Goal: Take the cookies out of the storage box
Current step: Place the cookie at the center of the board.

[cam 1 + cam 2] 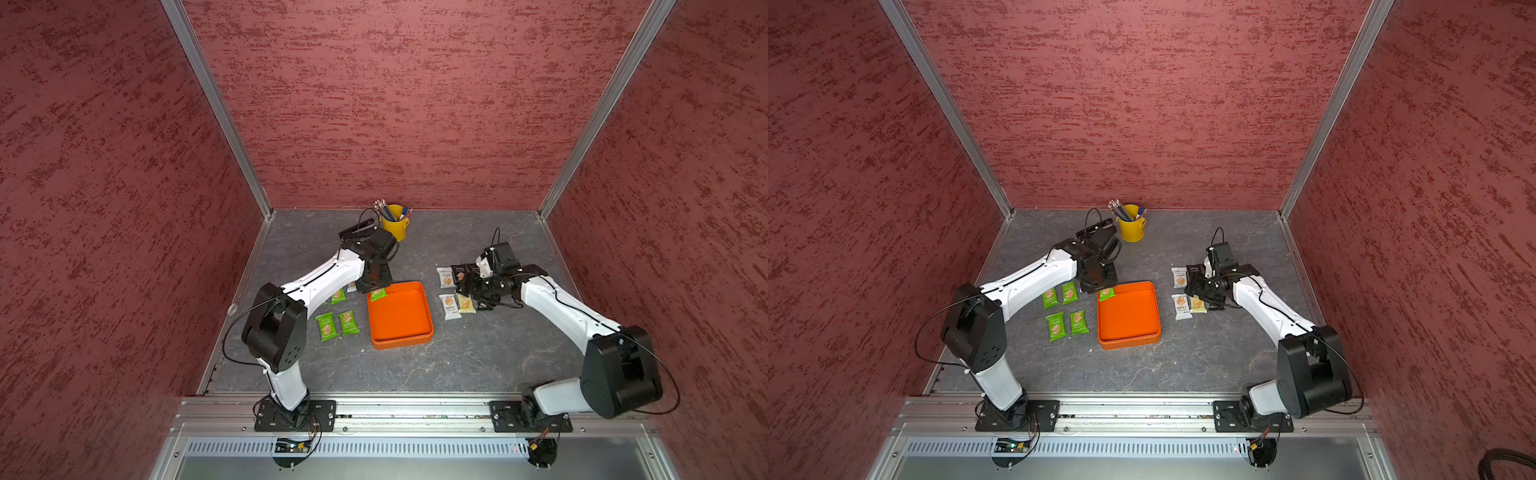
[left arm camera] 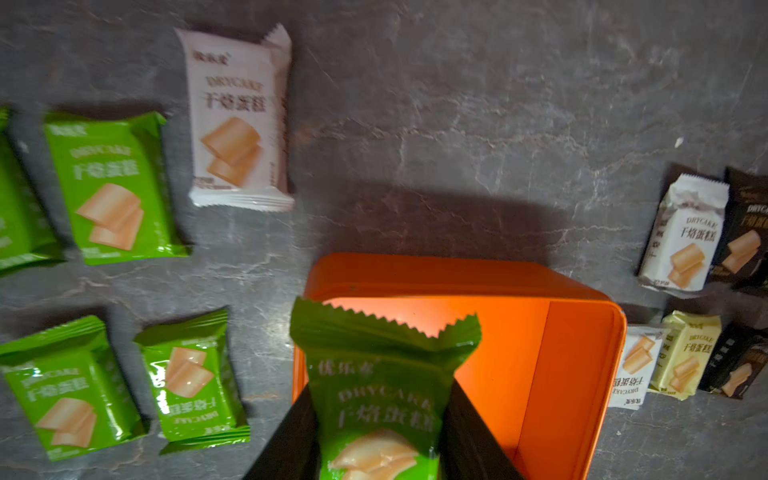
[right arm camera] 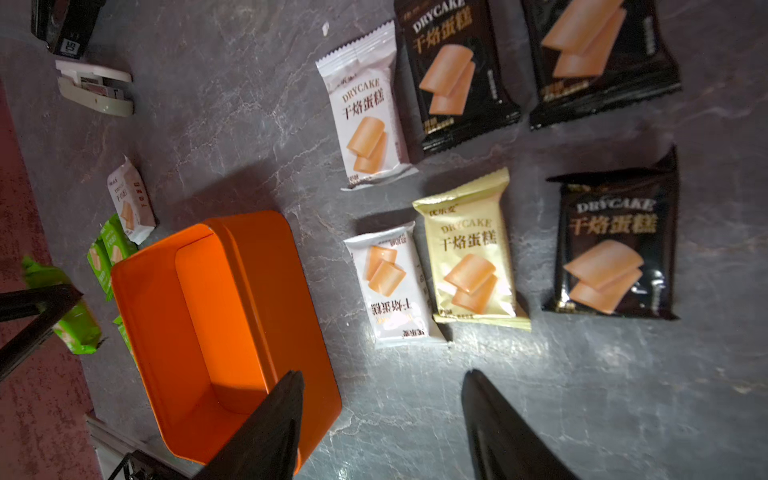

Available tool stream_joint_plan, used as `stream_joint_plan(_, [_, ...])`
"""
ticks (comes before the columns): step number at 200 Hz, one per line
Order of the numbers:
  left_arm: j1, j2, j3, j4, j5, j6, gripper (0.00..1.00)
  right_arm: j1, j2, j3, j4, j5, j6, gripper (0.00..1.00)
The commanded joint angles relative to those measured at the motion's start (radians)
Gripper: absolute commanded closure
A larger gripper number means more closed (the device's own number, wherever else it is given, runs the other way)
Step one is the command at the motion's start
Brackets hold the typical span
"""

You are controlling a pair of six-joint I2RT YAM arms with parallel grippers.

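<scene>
We see the left gripper (image 2: 380,411) pinching a green cookie packet (image 2: 382,357) over the orange storage box (image 2: 569,374); right gripper (image 3: 383,374) spread.

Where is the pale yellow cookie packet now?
In a top view the pale yellow packet lies on the table, right of the storage box, beside a white packet.

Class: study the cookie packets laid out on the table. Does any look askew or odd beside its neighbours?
Two lie turned end for end, print upside down against their neighbours: a white packet beside the yellow packet, and a green packet by the box. Nothing looks torn or spilled.
</scene>
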Motion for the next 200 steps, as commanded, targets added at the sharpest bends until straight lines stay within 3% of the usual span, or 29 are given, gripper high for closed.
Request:
stream_joint_plan(1, [0.074, -0.040, -0.031, -0.043, -0.001, 0.086, 0.59, 0.019, 0.040, 0.071, 0.049, 0.002, 0.031, 0.35])
stream_joint_plan(134, [0.616, -0.260, -0.421, 0.077, 0.124, 0.175, 0.58, 0.098, 0.271, 0.327, 0.037, 0.018, 0.024, 0.35])
stream_joint_plan(200, [0.721, -0.223, -0.505, 0.144, 0.108, 0.227, 0.58, 0.106, 0.286, 0.354, 0.014, 0.031, 0.020, 0.35])
